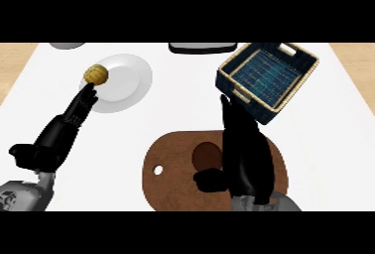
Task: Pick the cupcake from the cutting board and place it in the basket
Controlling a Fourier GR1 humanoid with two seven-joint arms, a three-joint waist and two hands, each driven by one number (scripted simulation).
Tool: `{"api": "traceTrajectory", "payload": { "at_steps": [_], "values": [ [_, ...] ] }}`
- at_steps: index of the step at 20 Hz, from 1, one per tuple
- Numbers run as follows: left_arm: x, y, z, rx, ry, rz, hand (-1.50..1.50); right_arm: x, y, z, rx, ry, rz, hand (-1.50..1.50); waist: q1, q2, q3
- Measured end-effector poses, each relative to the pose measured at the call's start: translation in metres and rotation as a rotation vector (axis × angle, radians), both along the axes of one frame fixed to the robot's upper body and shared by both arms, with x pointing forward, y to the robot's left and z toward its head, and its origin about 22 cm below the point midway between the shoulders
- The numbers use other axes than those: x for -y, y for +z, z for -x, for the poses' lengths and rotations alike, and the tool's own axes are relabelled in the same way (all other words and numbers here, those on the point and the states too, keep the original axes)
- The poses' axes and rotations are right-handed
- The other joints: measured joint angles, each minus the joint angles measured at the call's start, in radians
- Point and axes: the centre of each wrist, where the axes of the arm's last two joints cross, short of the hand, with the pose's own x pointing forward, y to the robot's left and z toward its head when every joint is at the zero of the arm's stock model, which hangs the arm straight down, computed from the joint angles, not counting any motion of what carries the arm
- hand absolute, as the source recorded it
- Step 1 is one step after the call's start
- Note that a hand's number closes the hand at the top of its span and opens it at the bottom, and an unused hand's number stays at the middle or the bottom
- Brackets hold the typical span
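The right hand's fingers lie straight and close together, holding nothing, their tips just short of the near wall of the basket. The thumb juts toward the left over the cutting board. The right hand hangs flat above the board's right half, with its grey forearm entering from the desk's near edge. Just left of that hand, between the thumb and the fingers, a dark brown rounded shape sits on the board. It looks like the cupcake, but it is hard to tell from the wood and the hand covers its right side. The left hand rests by the left edge, its fingers straight, narrow and holding nothing. Their tips appear to meet a tan ribbed ball on the left rim of a white plate, though I cannot tell whether they touch. The basket sits skewed near the desk's far right corner, with its open side up. White desk lies open between the plate and the basket, and between the board and the plate. At the far edge a dark-rimmed dish and a pale object are cut off.
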Motion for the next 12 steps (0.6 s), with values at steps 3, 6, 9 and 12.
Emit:
{"api": "traceTrajectory", "payload": {
  "at_steps": [3, 6, 9, 12],
  "values": [
    [0.001, -0.002, 0.0, 0.002, -0.001, -0.001, 0.0, 0.007, 0.009, 0.011, 0.022, 0.001, 0.0, -1.5, 0.004, 0.004, 0.001],
    [0.002, 0.002, -0.002, 0.004, -0.014, -0.005, 0.0, 0.013, 0.011, 0.023, 0.031, -0.015, 0.004, -1.5, 0.012, 0.008, 0.002],
    [0.003, 0.007, -0.007, 0.015, -0.021, -0.001, 0.0, 0.017, 0.012, 0.031, 0.04, -0.03, -0.003, -1.5, 0.02, 0.013, 0.003],
    [0.003, 0.007, -0.006, 0.017, -0.031, 0.001, 0.0, 0.018, 0.003, 0.037, 0.038, -0.046, 0.017, -1.5, 0.028, 0.016, 0.004]
  ]
}}
